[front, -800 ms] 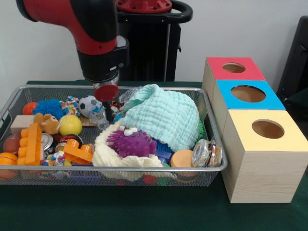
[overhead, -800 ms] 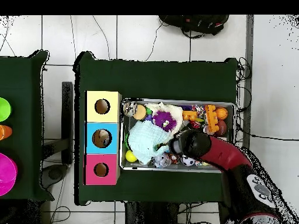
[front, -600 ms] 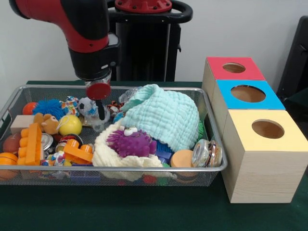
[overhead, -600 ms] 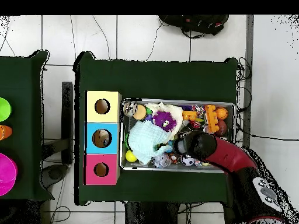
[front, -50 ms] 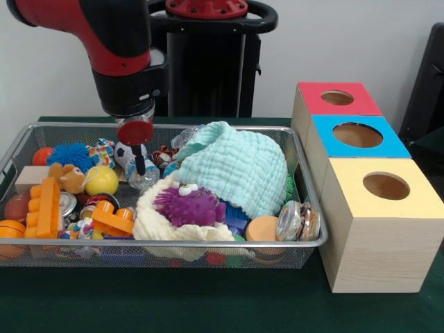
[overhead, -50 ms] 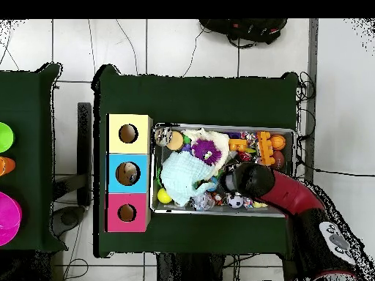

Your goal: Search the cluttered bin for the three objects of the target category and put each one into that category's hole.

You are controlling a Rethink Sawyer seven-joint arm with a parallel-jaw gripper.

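The front view looks down at a slant and close across the green bench (front, -50 ms: 208, 305), with the wire-mesh bin (front, -50 ms: 173, 244) below the gripper (front, -50 ms: 137, 154) and the three wooden boxes (front, -50 ms: 374, 229) off to its right in the picture. The overhead view looks straight down from high up, taking in the whole bench (overhead, -50 ms: 198, 95) and floor (overhead, -50 ms: 337, 110), the boxes (overhead, -50 ms: 129, 173) well left of the gripper. Both share the bin (overhead, -50 ms: 223, 212), boxes and arm.

A dark green cloth-covered table (front, -50 ms: 208, 305) is set before a plain pale wall (front, -50 ms: 347, 41); from overhead, a white tiled floor (overhead, -50 ms: 183, 44) crossed by black cables (overhead, -50 ms: 139, 51) is seen, with a second green table (overhead, -50 ms: 29, 146) alongside
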